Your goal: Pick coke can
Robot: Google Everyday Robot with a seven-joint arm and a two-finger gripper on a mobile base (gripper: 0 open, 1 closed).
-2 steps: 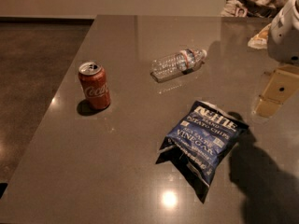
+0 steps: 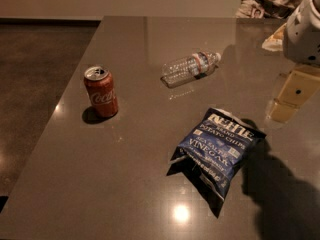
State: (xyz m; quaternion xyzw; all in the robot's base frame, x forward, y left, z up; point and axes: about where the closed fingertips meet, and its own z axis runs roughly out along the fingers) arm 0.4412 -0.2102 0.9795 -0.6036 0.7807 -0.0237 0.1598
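The coke can [image 2: 101, 91] stands upright on the left part of the grey table [image 2: 125, 174]. It is red with white script and a silver top with a pull tab. My gripper [image 2: 289, 98] hangs at the right edge of the view, above the table and far to the right of the can. One tan finger [image 2: 292, 94] shows below the white arm housing [image 2: 304, 29].
A clear plastic bottle [image 2: 190, 68] lies on its side at the table's middle back. A blue chip bag [image 2: 217, 151] lies right of centre, between the gripper and the can. The table's left edge drops to a dark floor [image 2: 35, 84]. Cloth-like clutter [image 2: 270, 1] sits at the far right back.
The gripper has shifted slightly at the right edge. The can, bottle and bag have not moved.
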